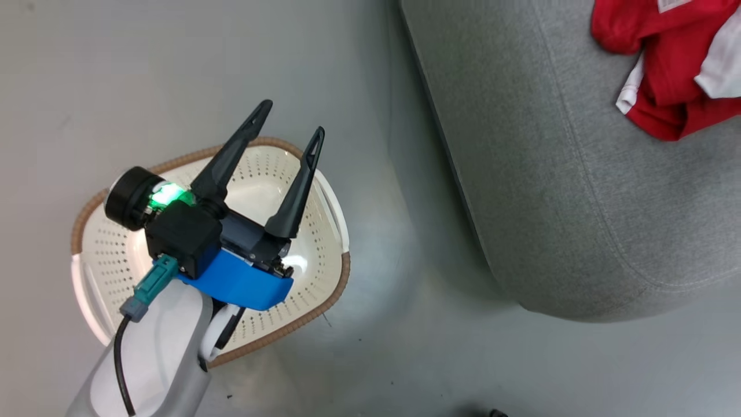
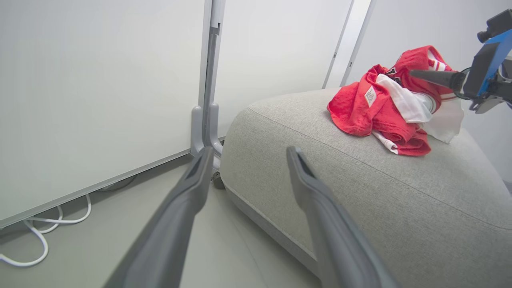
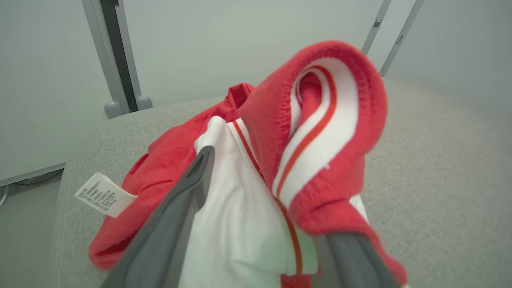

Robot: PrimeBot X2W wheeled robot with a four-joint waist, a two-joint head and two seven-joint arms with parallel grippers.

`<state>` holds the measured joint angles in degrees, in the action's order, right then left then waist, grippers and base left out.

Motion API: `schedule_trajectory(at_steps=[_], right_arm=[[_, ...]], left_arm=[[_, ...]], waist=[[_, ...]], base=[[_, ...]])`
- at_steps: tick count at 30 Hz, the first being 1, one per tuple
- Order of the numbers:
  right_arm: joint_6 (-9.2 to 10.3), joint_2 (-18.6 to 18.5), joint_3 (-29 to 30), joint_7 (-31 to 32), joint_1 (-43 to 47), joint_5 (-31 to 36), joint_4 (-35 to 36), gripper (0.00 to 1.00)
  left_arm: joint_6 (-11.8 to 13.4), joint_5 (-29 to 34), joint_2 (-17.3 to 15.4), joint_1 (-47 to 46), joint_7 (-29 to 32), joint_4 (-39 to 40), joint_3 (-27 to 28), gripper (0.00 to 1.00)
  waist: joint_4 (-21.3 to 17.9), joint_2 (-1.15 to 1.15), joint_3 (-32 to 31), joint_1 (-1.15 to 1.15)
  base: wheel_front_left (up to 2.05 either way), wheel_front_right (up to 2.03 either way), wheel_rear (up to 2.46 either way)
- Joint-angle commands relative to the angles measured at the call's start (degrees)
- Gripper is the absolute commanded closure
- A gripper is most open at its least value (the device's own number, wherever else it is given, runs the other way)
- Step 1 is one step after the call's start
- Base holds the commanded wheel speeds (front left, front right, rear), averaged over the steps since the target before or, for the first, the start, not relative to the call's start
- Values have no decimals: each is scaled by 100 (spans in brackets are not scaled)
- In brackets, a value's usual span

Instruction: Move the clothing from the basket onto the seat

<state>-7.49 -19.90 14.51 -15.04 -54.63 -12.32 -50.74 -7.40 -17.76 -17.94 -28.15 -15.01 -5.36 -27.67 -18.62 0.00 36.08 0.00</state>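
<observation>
so, nearest you: left gripper (image 1: 293, 117) hangs over the basket (image 1: 327, 229), fingers spread wide, nothing held. what shows of the basket's inside looks bare. beyond it, across the floor (image 1: 376, 324), the seat (image 1: 550, 191) carries the clothing (image 1: 671, 63), a red-and-white heap toward its far end. right gripper (image 3: 270, 196) sits in that heap, fingers apart, a striped hem draped over one. judgement: release step, task nearly done. next, lift your right gripper clear without snagging cloth.

white cable (image 2: 44, 246) loops on the grey floor (image 2: 100, 224) (below a white wall panel (image 2: 100, 92)).
</observation>
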Motion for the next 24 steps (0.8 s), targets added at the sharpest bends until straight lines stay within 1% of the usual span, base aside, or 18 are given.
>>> schedule_trajectory(at_steps=[1, 8, 13, 20, 24], right_arm=[[-1, 17, -29, -20, 114, 3, 22, 0], [-1, -1, -431, -19, 758, 145, 206, 0], [-1, 27, -670, -17, 1370, 339, 528, 0], [-1, 424, -937, 40, 2373, 465, 1245, 0], [-1, 675, -1024, 133, 2904, 509, 1736, 0]], left_arm=[[-13, -35, 6, 51, -25, -29, 43, 0], [-13, -139, 300, 410, -25, -287, 255, 0], [-13, -227, 524, 777, -25, -504, 443, 0], [-13, -274, 785, 1279, -26, -741, 812, 0], [-13, -216, 868, 1521, -26, -809, 1021, 0]], waist=[[45, 0, -255, 0], [167, 0, -1059, 0], [339, 0, -1692, 0], [612, 0, -2392, 0], [821, 0, -2692, 0]], base=[[0, 0, 0], [0, 0, 0], [0, 0, 0], [0, 0, 0], [0, 0, 0]])
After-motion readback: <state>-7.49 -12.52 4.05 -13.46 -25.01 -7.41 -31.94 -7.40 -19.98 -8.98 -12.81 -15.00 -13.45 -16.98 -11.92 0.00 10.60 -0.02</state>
